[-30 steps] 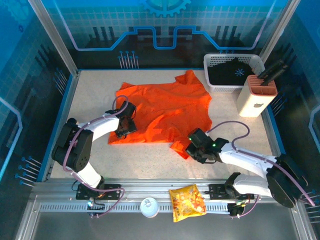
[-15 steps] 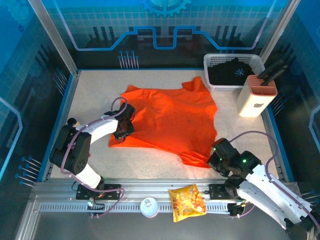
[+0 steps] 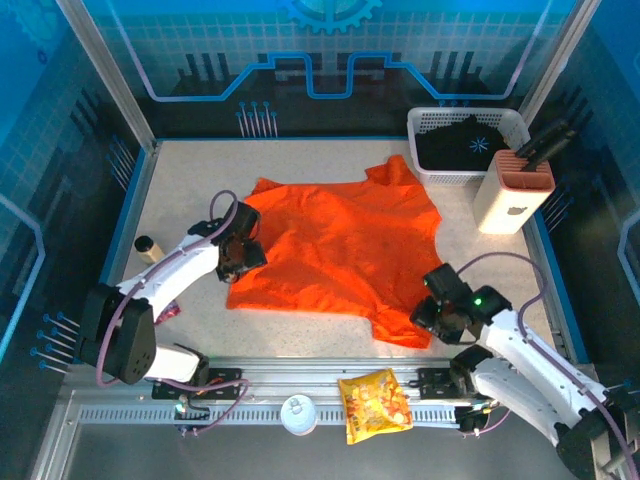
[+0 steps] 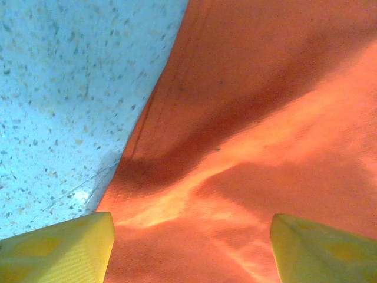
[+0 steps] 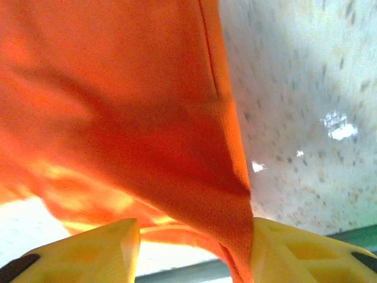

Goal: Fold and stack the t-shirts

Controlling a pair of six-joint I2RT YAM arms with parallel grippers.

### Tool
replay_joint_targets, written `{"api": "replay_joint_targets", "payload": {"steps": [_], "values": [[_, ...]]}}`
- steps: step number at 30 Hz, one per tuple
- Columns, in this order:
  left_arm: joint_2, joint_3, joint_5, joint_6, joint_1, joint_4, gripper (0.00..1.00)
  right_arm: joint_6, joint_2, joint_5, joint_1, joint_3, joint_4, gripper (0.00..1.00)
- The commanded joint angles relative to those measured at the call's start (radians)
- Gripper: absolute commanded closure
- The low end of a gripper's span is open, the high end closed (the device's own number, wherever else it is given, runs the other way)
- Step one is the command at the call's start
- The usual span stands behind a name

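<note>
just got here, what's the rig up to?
Both arms are working the orange t-shirt, which lies spread and unfolded on the table. The left tool sits open over the shirt's left edge. The right tool is letting go of its near right corner. The black shirt lies in the white basket at the far right. No fold has been made yet and nothing is stacked.
</note>
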Motion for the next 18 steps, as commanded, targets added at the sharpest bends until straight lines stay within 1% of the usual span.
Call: {"api": "replay_joint_targets", "payload": {"steps": [1, 4, 9, 12, 15, 18], "values": [[0.041, 0.088, -0.016, 0.044, 0.002, -0.050, 0.29, -0.216, 0.070, -0.047, -0.132, 0.121, 0.041, 0.45], [0.146, 0.160, -0.014, 0.062, 0.002, -0.019, 0.32, -0.325, 0.168, -0.081, -0.231, 0.243, 0.092, 0.44], [0.348, 0.274, 0.024, 0.070, 0.002, 0.042, 0.40, -0.451, 0.397, -0.125, -0.340, 0.459, 0.163, 0.47], [0.451, 0.319, 0.042, 0.068, -0.006, 0.048, 0.43, -0.481, 0.528, -0.149, -0.372, 0.549, 0.220, 0.49], [0.494, 0.301, 0.047, 0.054, -0.016, 0.069, 0.43, -0.490, 0.672, -0.181, -0.394, 0.615, 0.283, 0.55], [0.500, 0.249, 0.039, 0.035, -0.025, 0.083, 0.44, -0.488, 0.799, -0.212, -0.408, 0.657, 0.362, 0.59]]}}
